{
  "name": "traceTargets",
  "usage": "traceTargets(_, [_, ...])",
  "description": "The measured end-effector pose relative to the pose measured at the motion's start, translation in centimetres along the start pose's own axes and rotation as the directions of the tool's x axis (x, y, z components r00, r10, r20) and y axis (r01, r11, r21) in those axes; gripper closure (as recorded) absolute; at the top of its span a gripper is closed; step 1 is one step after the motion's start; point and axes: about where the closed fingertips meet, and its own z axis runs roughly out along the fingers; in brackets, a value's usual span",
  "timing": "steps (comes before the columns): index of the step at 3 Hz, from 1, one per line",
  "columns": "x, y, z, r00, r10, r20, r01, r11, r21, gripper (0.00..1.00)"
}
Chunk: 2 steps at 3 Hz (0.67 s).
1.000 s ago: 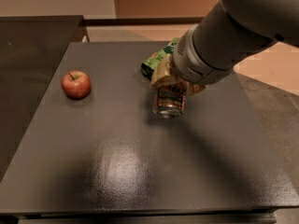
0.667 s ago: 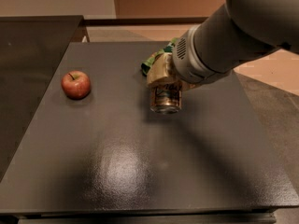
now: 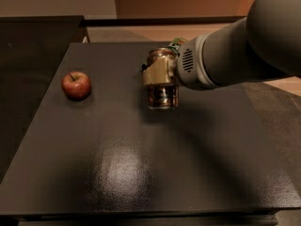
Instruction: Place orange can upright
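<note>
The orange can (image 3: pixel 162 97) is held upright over the middle of the dark table (image 3: pixel 117 164), its coppery body showing below the gripper and its base several centimetres above the surface. My gripper (image 3: pixel 160 73) reaches in from the right and is shut around the can's upper half. A tan finger pad (image 3: pixel 156 73) covers the near side of the can. The can's coppery top shows just above the pad.
A red apple (image 3: pixel 76 84) lies on the left of the table. A bit of the green snack bag (image 3: pixel 176 42) shows behind the arm at the back. The grey arm (image 3: pixel 235 46) spans the right side. A dark counter (image 3: pixel 33 36) stands at the left.
The arm has swung and the wrist has turned. The can, tilted with its top toward the camera before, now stands upright in the gripper.
</note>
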Motion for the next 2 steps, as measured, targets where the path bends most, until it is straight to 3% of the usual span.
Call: traceTargets(2, [-1.1, 0.0, -1.0, 0.989, -0.053, -0.140, 0.070, 0.9907, 0.117, 1.00])
